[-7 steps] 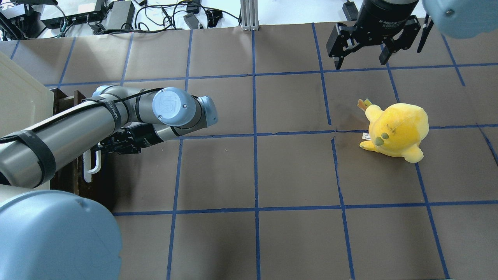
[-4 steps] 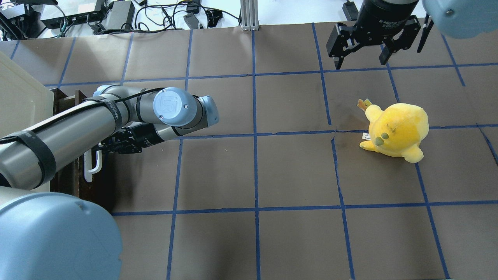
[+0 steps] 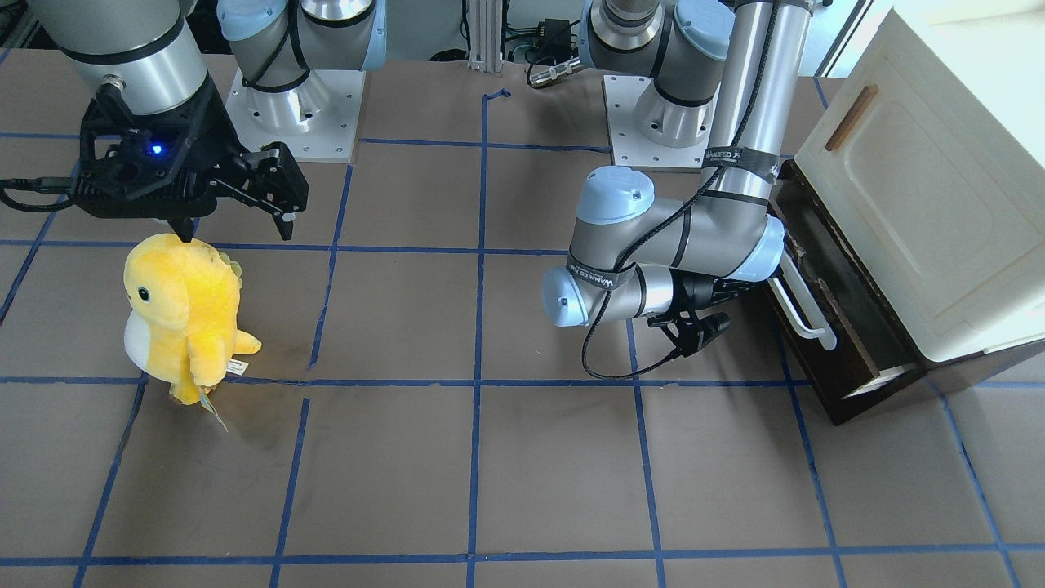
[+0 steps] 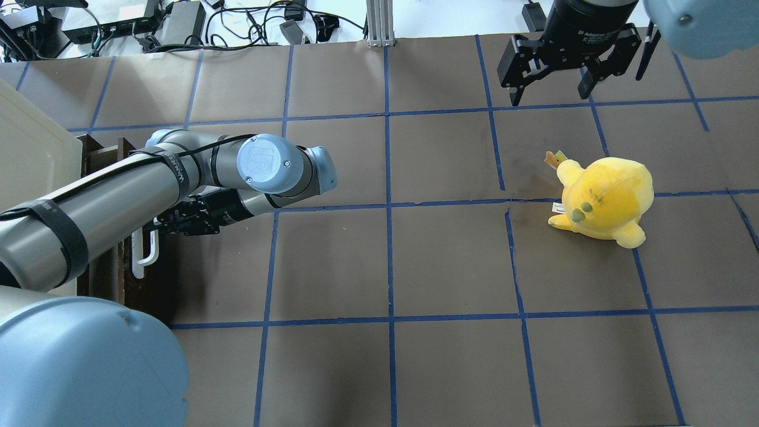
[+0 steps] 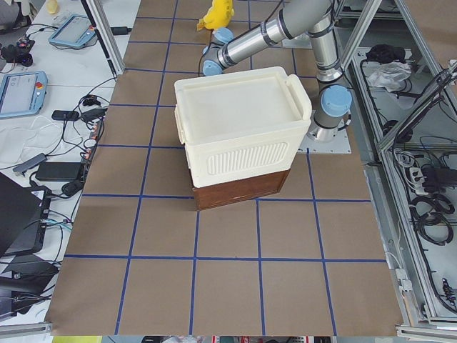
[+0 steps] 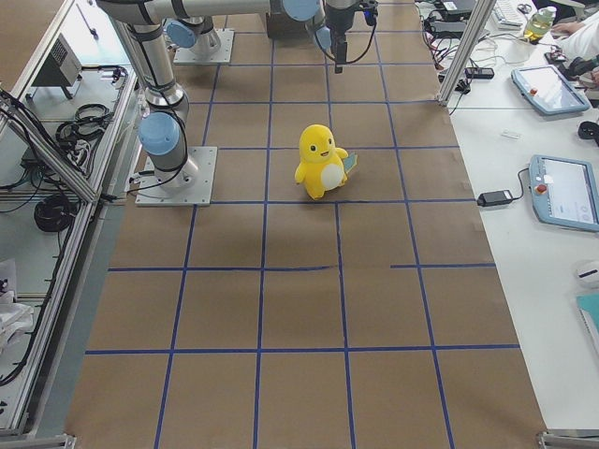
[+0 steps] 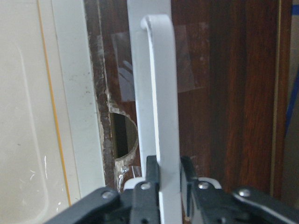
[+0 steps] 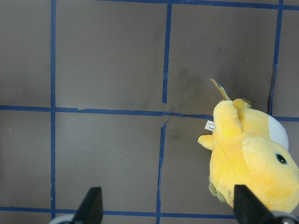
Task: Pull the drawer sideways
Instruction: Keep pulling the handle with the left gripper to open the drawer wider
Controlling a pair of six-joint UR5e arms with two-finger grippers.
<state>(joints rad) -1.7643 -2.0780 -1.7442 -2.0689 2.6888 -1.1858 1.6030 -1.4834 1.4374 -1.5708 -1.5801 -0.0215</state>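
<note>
The drawer (image 3: pixel 845 359) has a dark brown front and a long white bar handle (image 3: pixel 804 306). It sits under the cream-white cabinet (image 3: pixel 922 204) and stands a little way out of it. In the left wrist view my left gripper (image 7: pixel 169 177) is shut on the white handle (image 7: pixel 161 116), one finger on each side, against the brown front (image 7: pixel 224 93). From overhead the left gripper (image 4: pixel 155 225) is at the handle (image 4: pixel 145 252). My right gripper (image 4: pixel 554 89) hangs open and empty at the table's far right, above the mat.
A yellow plush toy (image 4: pixel 605 198) stands on the brown mat near the right gripper and shows in the right wrist view (image 8: pixel 252 158). Cables and power supplies (image 4: pixel 148 24) lie beyond the table's far edge. The mat has a blue tape grid.
My left arm has shifted slightly to the right, and the white handle and drawer front have come with it, a little out from the cabinet. The right arm has not moved.
</note>
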